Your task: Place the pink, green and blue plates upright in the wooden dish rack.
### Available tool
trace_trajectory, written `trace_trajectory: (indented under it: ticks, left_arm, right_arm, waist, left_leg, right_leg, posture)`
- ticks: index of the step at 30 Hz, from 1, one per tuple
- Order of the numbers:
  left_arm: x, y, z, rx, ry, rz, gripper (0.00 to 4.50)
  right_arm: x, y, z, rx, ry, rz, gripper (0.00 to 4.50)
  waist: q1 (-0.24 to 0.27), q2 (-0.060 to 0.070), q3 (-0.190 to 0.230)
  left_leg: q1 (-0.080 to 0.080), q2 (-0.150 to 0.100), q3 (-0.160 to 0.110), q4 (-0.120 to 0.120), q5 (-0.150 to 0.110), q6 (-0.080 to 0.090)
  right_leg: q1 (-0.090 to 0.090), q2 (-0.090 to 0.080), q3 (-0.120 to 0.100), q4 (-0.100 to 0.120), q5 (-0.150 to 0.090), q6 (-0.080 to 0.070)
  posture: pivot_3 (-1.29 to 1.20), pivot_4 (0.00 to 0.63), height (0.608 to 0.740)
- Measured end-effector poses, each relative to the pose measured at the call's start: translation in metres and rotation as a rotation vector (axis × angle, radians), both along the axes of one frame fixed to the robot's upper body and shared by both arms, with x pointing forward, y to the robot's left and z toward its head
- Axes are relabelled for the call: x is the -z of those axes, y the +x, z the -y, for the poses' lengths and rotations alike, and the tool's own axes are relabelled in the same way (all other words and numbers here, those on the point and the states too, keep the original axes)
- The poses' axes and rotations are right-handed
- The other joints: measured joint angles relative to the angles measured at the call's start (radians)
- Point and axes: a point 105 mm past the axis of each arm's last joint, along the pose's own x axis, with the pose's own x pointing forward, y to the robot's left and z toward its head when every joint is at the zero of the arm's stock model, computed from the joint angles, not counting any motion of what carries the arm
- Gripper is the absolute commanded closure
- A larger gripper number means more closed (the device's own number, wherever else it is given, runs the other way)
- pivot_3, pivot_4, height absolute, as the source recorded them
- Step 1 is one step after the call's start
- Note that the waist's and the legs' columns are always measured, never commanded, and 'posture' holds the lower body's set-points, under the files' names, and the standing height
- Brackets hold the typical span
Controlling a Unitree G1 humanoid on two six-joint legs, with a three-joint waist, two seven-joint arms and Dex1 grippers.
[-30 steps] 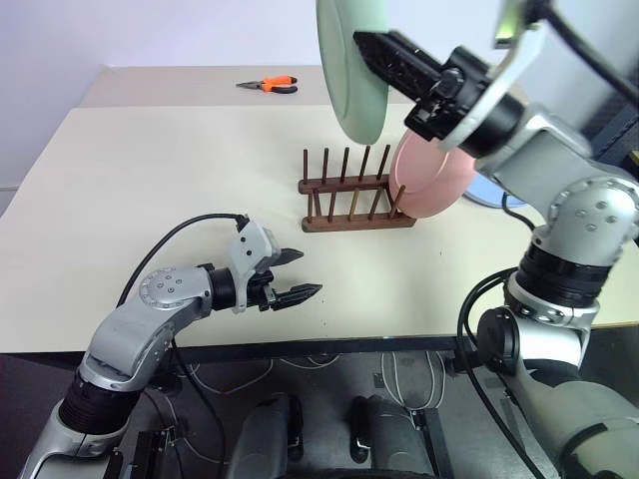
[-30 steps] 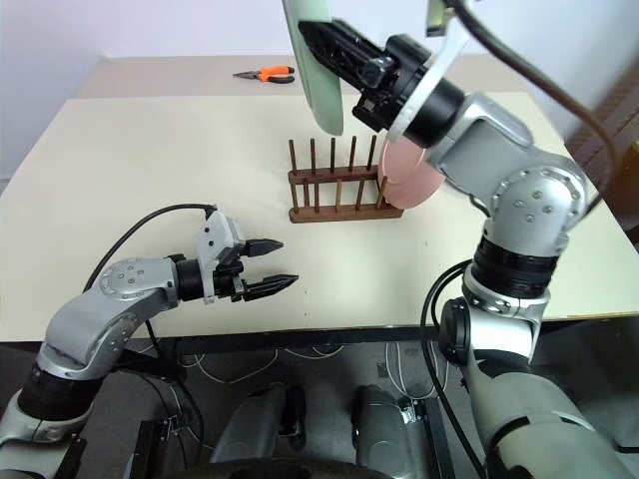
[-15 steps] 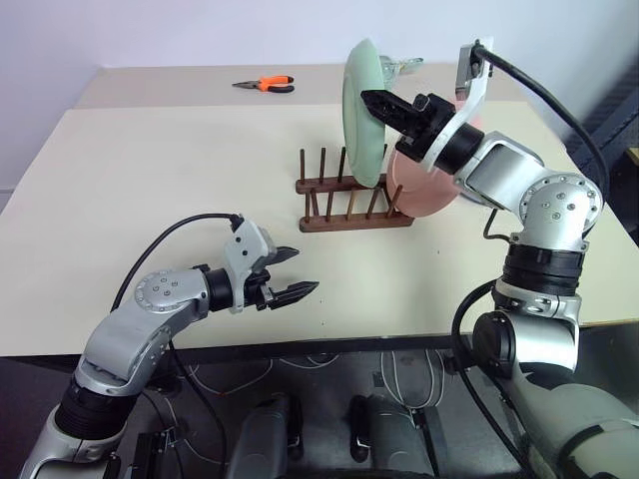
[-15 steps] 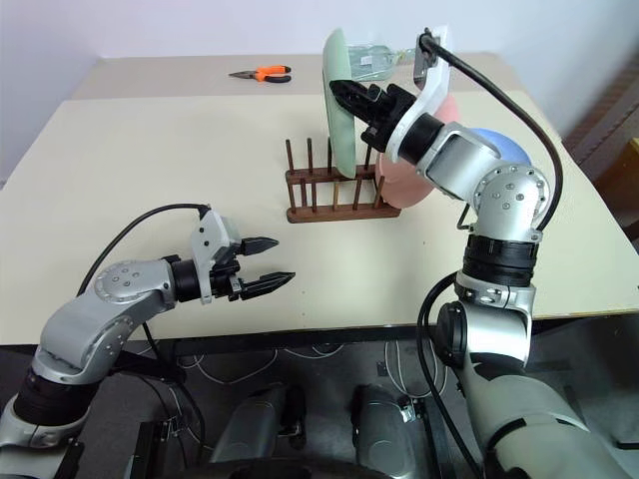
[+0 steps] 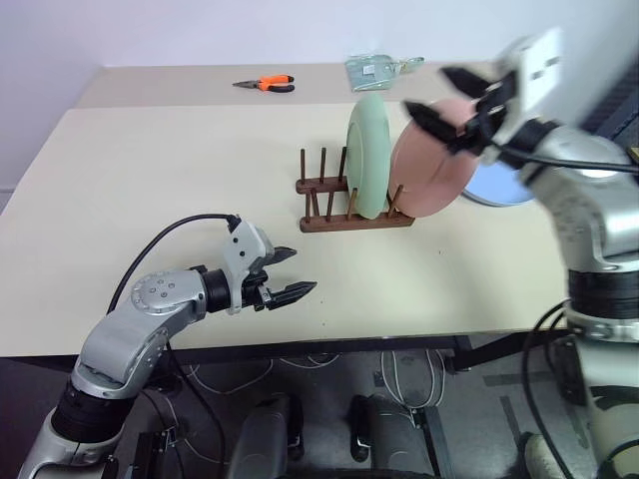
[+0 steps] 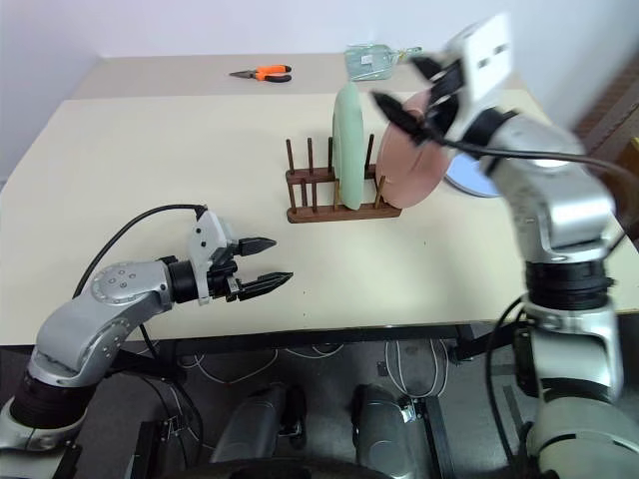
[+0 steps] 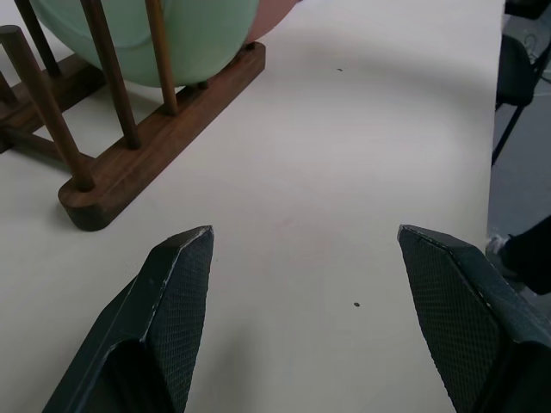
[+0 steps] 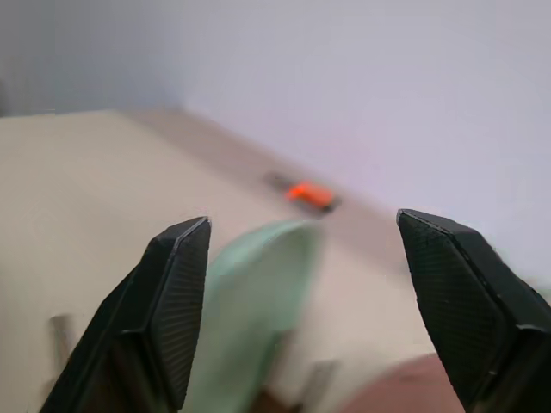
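Table (image 5: 150, 180): a wide cream top is carrying everything; orange-handled pliers (image 5: 270, 84) and a clear packet (image 5: 375, 70) are lying at its far edge, well away from the work.
Wooden dish rack (image 5: 351, 215): it is sitting mid-table with its rails running left to right, and its left-hand slots are standing empty.
Pink plate (image 5: 431, 170): it is leaning at the rack's right end, tilted rather than truly upright, its lower edge at the last pegs.
Green plate (image 5: 365, 158): it is standing upright on edge between the pegs, just left of the pink one, with nothing gripping it.
Blue plate (image 5: 499, 184): it is lying flat on the table to the right of the rack, partly hidden behind the right arm; it appears to be the only plate not yet racked.
Right gripper (image 5: 443, 98): it is hanging in the air above the pink plate, fingers spread apart and empty.
Left gripper (image 5: 285, 273): it is hovering low over the near table, fingers parted and holding nothing, pointing toward the rack's front rail.
Key relation: the blue plate is lying below and to the right of the right gripper, on the far side of the rack from the left one, so the right arm is looking much the nearer for the pickup.
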Motion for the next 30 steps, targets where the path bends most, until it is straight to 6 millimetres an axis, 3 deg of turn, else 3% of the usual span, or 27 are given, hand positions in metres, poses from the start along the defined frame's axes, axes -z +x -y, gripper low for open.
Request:
trace_trajectory:
  ticks: [3,5,8,13,18,22,25,30]
  left_arm:
    - [0.001,0.0,-0.003,-0.011,0.007,-0.008,0.98]
    - [0.0,0.001,-0.001,-0.003,0.002,-0.005,0.98]
    - [-0.004,0.003,0.004,0.016,-0.007,0.003,0.98]
    - [-0.003,0.005,0.005,0.033,-0.006,-0.003,0.98]
    - [-0.003,0.005,0.007,0.045,-0.009,-0.001,0.98]
    - [-0.003,0.005,0.006,0.039,-0.007,-0.001,0.98]
    - [0.0,0.004,0.005,0.029,-0.006,-0.008,0.98]
    - [0.0,0.003,0.004,0.018,-0.003,-0.005,0.98]
  right_arm:
    - [0.004,-0.009,0.047,0.129,-0.041,-0.006,0.94]
    - [0.034,-0.007,0.065,0.17,-0.085,-0.094,0.94]
    - [0.085,0.001,0.073,0.173,-0.165,-0.25,0.94]
    - [0.144,0.027,0.095,0.298,-0.38,-0.386,0.94]
    - [0.186,0.061,0.11,0.425,-0.488,-0.474,0.94]
    - [0.2,0.074,0.112,0.487,-0.541,-0.495,0.94]
    - [0.199,0.078,0.115,0.529,-0.574,-0.49,1.79]
    - [0.206,0.075,0.122,0.564,-0.587,-0.518,4.39]
  waist:
    - [0.006,-0.001,-0.001]
    - [0.006,-0.001,-0.001]
    - [-0.002,0.001,0.0]
    - [-0.011,0.001,0.0]
    - [-0.013,0.001,0.001]
    - [-0.01,0.001,0.001]
    - [-0.01,0.001,0.001]
    - [-0.013,0.001,0.001]
  left_leg:
    - [0.002,0.0,0.0,0.0,0.0,0.0]
    - [0.003,0.0,0.0,0.0,0.0,0.0]
    - [0.003,0.001,0.0,0.0,0.0,0.0]
    - [0.003,0.001,0.001,0.0,0.0,0.0]
    - [0.003,0.001,0.001,0.0,0.001,-0.001]
    - [0.003,0.001,0.001,0.001,0.001,-0.002]
    - [0.004,0.001,0.0,0.001,0.001,-0.002]
    - [0.004,0.001,0.0,0.001,0.001,-0.002]
  right_leg:
    - [0.003,0.0,0.0,-0.001,0.0,0.0]
    - [0.003,0.0,0.0,-0.001,0.0,0.0]
    - [0.002,0.0,0.001,0.0,0.0,0.0]
    - [0.002,0.0,0.001,0.0,0.0,0.0]
    - [0.002,0.001,0.002,0.001,0.0,0.0]
    - [0.003,0.001,0.002,-0.001,0.0,0.0]
    - [0.004,0.001,0.001,0.0,0.0,0.0]
    - [0.004,0.001,0.001,0.0,0.0,0.0]
  posture:
    - [0.0,0.15,0.74]
    - [0.0,0.15,0.74]
    - [0.0,0.15,0.74]
    - [0.0,0.15,0.74]
    - [0.0,0.15,0.74]
    - [0.0,0.15,0.74]
    - [0.0,0.15,0.74]
    - [0.0,0.15,0.74]
